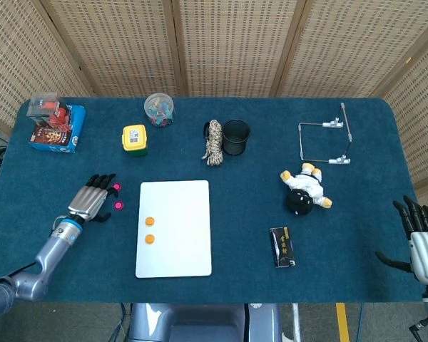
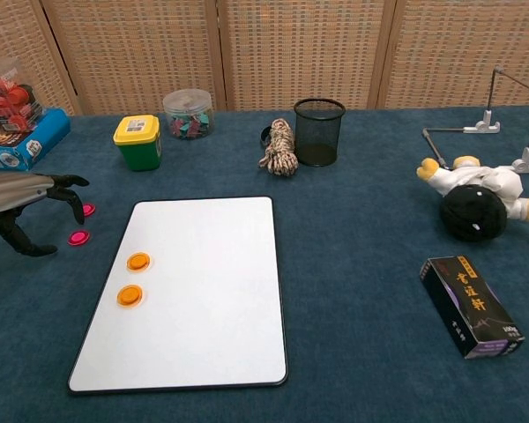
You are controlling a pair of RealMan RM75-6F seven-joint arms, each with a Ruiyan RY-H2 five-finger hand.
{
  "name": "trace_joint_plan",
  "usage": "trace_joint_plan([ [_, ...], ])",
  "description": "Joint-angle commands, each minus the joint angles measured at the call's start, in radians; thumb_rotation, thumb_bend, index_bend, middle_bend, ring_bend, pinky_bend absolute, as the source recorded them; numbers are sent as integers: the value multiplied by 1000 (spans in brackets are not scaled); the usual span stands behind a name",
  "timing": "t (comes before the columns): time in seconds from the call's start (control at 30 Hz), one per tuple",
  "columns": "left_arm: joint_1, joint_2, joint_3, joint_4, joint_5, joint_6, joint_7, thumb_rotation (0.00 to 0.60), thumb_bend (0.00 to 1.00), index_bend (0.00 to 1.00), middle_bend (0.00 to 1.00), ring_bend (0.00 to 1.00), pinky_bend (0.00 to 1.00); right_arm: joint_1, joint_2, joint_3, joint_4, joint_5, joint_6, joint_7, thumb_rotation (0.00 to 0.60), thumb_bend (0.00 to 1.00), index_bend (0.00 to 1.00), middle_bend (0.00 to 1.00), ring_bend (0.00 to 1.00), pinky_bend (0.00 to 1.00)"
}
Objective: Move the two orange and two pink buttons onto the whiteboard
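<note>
Two orange buttons [image 1: 150,229] lie on the whiteboard [image 1: 178,235], close to its left edge, one just nearer than the other. The two pink buttons [image 1: 118,197] lie off the board on the blue table [image 1: 357,235], just left of the board's far-left corner, one a little farther than the other.

The left hand [image 1: 93,198] hovers low beside them, its dark fingers [image 2: 72,196] spread and curved downward, holding nothing. In the chest view a curled fingertip hangs between the two pink buttons — whether it touches the cloth cannot be told. The right hand [image 1: 422,235] sits at the near right edge of the table, well apart from the buttons, fingers extended and apart, empty.

Along the far side stand a blue box [image 1: 57,132], a yellow-lidded green container [image 1: 134,139], a clear jar of clips [image 1: 159,108], a coil of rope [image 1: 213,142] and a black mesh cup [image 1: 236,137] — rope just left of the cup. To the right lie a wire stand [image 1: 327,139], a plush figure [image 1: 305,189] and, nearer, a small black box [image 1: 282,246].
</note>
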Motion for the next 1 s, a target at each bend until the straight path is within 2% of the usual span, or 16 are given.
trace_joint_plan([
  [0.03, -3, -3, -2, 0, 3, 0, 1, 600, 335, 335, 0, 0, 0, 0, 1, 0, 0, 0, -2, 1, 600, 0, 0, 0, 0, 0],
  [0.4, -6, -18, -3, -4, -6, -4, 30, 600, 337, 348, 0, 0, 0, 1, 3, -1, -1, 1, -4, 8, 600, 0, 0, 0, 0, 0],
  [0.7, -4, -41, -9, 4, -29, 4, 71, 600, 366, 480, 0, 0, 0, 2, 4, -1, 0, 1, -7, 15, 600, 0, 0, 0, 0, 0],
  [1.0, 0, -28, -15, -18, -33, 16, 80, 600, 375, 516, 0, 0, 0, 2, 5, -1, 2, -1, -7, 20, 600, 0, 0, 0, 0, 0],
])
